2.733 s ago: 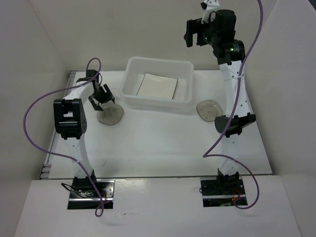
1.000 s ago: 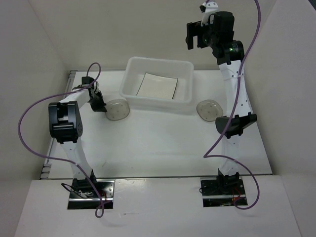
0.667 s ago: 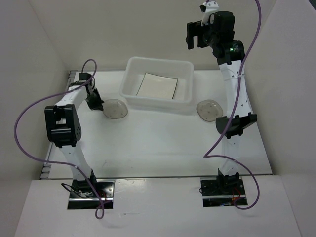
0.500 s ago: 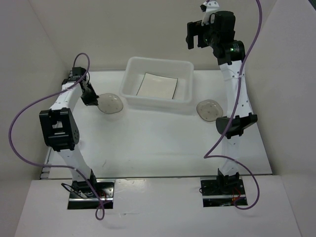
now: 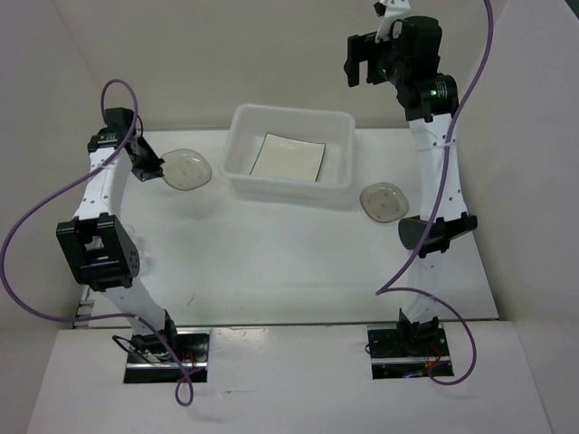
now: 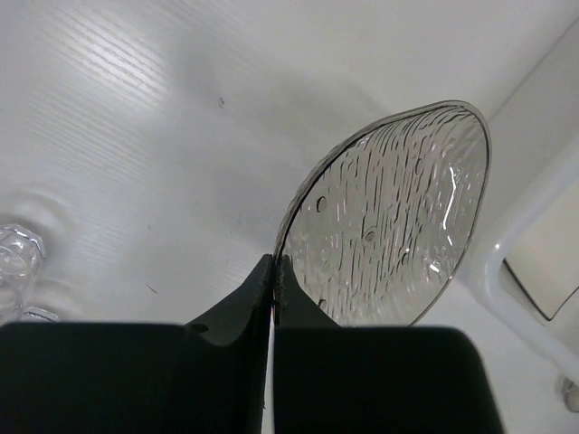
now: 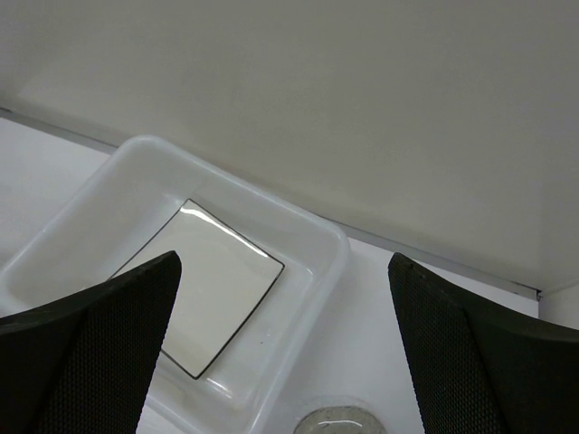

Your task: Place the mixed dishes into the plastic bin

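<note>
square plate [image 5: 288, 156] inside bin [image 5: 285, 192]

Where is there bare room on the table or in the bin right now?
Open: the table in front of the plastic bin, and the bin floor right of the square plate. Tight: right of the bin, where a round dish lies beside the right arm.

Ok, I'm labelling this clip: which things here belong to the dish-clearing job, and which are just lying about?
Job:
plastic bin
square plate inside it
round dish, rim pinched by the left fingers
second round dish, on the table right of the bin
clear cup, left wrist view only

Lying about:
purple cables
base plates
</note>
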